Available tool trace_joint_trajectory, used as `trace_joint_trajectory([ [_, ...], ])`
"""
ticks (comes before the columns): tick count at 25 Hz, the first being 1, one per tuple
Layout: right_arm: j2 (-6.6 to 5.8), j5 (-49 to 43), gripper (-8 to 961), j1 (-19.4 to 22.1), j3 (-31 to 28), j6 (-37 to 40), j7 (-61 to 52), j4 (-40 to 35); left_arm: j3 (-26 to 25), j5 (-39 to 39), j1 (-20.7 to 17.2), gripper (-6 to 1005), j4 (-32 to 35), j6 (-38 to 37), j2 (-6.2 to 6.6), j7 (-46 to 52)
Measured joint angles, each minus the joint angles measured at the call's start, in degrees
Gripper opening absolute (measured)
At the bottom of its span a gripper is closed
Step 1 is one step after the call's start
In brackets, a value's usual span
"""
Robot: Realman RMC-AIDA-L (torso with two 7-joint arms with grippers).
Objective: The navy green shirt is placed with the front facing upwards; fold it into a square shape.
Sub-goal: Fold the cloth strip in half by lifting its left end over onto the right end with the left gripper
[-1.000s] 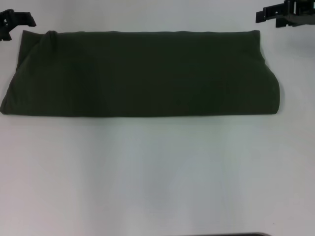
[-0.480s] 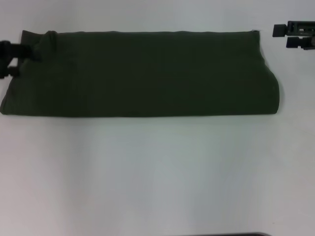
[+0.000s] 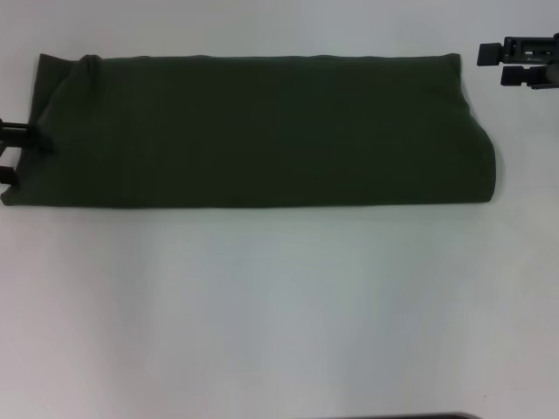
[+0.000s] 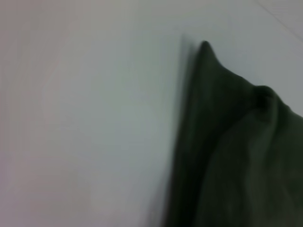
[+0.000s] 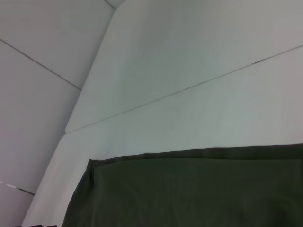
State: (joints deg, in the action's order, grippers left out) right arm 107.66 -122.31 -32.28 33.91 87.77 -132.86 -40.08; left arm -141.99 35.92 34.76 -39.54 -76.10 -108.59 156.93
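A pointed corner of the navy green shirt (image 4: 236, 156) (softly creased) lies on the white table (image 4: 85, 118).

Left end effector (image 3: 10, 150) at left short edge of navy green shirt (image 3: 262, 131), near its front corner, upper finger tip touching the cloth edge, fingers apart. Right end effector (image 3: 515, 63) just off shirt's far right corner, clear of cloth, fingers pointing toward it, spread apart.

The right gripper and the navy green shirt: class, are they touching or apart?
Apart. The head view shows white table between the right gripper and the navy green shirt, off its far right corner.
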Motion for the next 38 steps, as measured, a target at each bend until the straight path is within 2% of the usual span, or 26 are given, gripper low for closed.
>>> trace_joint_trajectory([
  [5,-0.10,0.0,932,0.0,-0.1,0.1,-0.1,0.2,-0.2,-0.3,-1.0,815,0.1,-0.6,0.83,0.5],
  [9,-0.24,0.1,932,-0.1,-0.2,0.2,-0.3,0.2,-0.2,-0.3,-1.6,805,0.2,-1.3,0.89,0.5],
  [27,-0.36,0.1,928,-0.2,-0.3,0.2,-0.7,0.4,-0.2,0.1,-0.2,761,0.3,-3.4,-0.89,0.1],
  [38,-0.35,0.1,910,-0.2,-0.5,0.4,-0.8,0.5,1.6,-1.8,0.8,735,0.2,-3.6,-0.98,0.0],
])
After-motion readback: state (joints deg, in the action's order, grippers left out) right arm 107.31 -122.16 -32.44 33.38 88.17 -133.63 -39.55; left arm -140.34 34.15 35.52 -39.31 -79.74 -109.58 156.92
